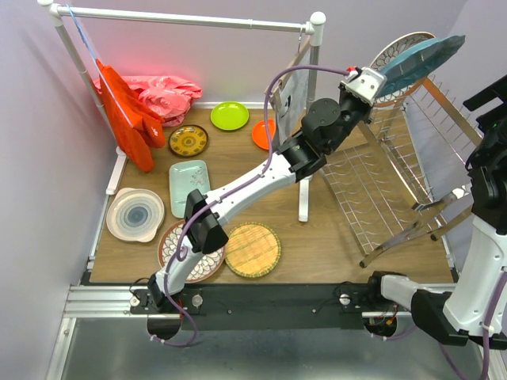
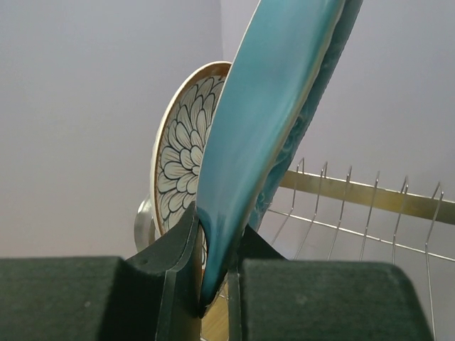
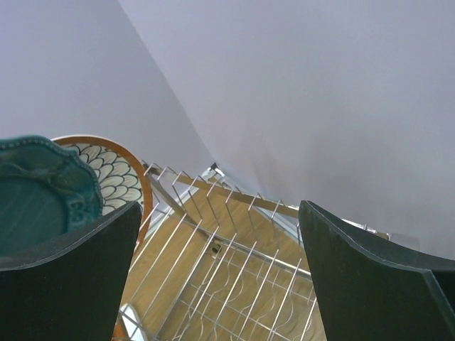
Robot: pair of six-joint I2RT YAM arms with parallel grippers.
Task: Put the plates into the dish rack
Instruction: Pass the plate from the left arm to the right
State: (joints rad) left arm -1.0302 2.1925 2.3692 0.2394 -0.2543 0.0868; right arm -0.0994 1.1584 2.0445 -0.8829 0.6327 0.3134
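My left gripper (image 1: 380, 80) is shut on the lower rim of a teal scalloped plate (image 1: 424, 59), held on edge above the back end of the chrome dish rack (image 1: 372, 182). In the left wrist view, the teal plate (image 2: 270, 106) rises from between the jaws of the gripper (image 2: 217, 238). Just behind it, a brown-rimmed floral plate (image 2: 181, 156) stands in the rack (image 2: 355, 192). My right gripper (image 3: 219, 213) hangs open over the rack's tines (image 3: 234, 256), with nothing between its fingers. On the table lie lime green (image 1: 230, 115), orange (image 1: 264, 134) and woven yellow (image 1: 252, 250) plates.
A white pipe rail (image 1: 186, 20) carries a red cloth (image 1: 127, 111), with a pink one (image 1: 166, 95) behind it. A patterned plate (image 1: 188, 141), a mint tray (image 1: 190, 186), a white ringed plate (image 1: 135, 214) and a second floral plate (image 1: 178, 257) lie at the left. A white post (image 1: 304, 198) stands mid-table.
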